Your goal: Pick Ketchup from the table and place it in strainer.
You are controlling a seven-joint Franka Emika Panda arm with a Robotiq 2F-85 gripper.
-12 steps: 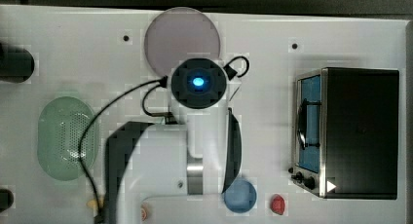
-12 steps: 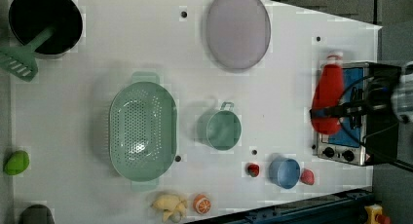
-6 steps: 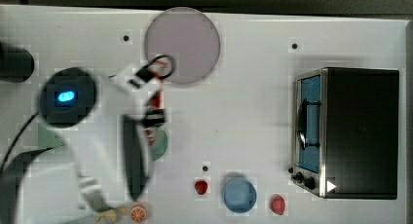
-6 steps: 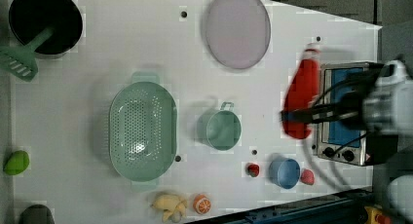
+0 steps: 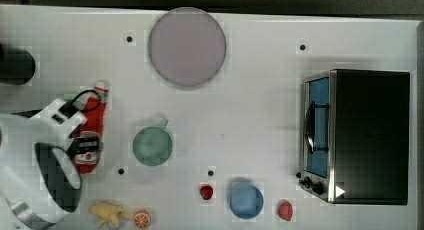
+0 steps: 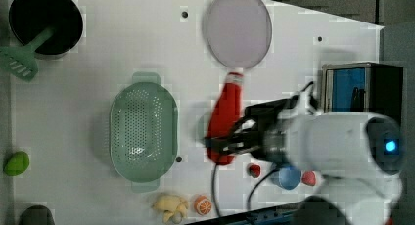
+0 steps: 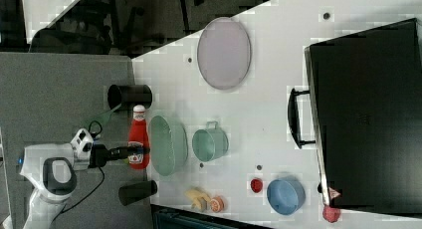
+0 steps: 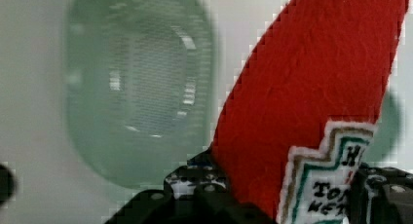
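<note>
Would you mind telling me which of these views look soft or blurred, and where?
Wrist view: the strainer is soft and smeared, while the ketchup close in front shows its label lettering. Left view: the arm's white housing is hazy. Top view: the plate is evenly lit, without glare.

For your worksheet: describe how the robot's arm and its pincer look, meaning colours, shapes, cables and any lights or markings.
The arm is a rounded, glossy white shell with dark sections and a glowing blue light. The pincer is black and boxy, with dark fingers. A thin black cable loops from the wrist.
</note>
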